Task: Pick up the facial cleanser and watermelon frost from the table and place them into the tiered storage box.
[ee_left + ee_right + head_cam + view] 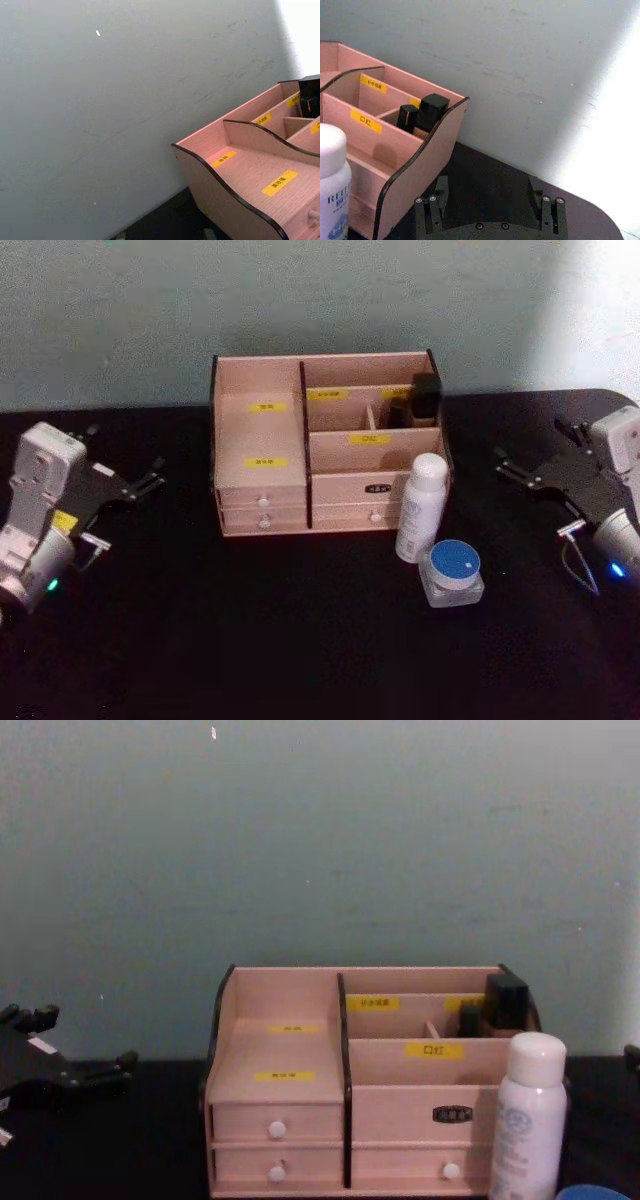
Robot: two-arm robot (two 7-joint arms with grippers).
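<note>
White plastic bottle (422, 508), lettered "RELE", stands on the black table (300, 650) just before the tiered storage box (262, 440), at its right front. A blue-lidded jar (452, 573) sits beside the bottle. One yellow label reads 口红, and black cases (427, 398) stand in the back-right compartment. Out at the table's sides, the left gripper (125, 452) and the right gripper (532, 445) have their fingers spread.

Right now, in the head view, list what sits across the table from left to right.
Left gripper, fingers open → tiered storage box → white bottle → blue-lidded jar → right gripper, fingers open.
</note>
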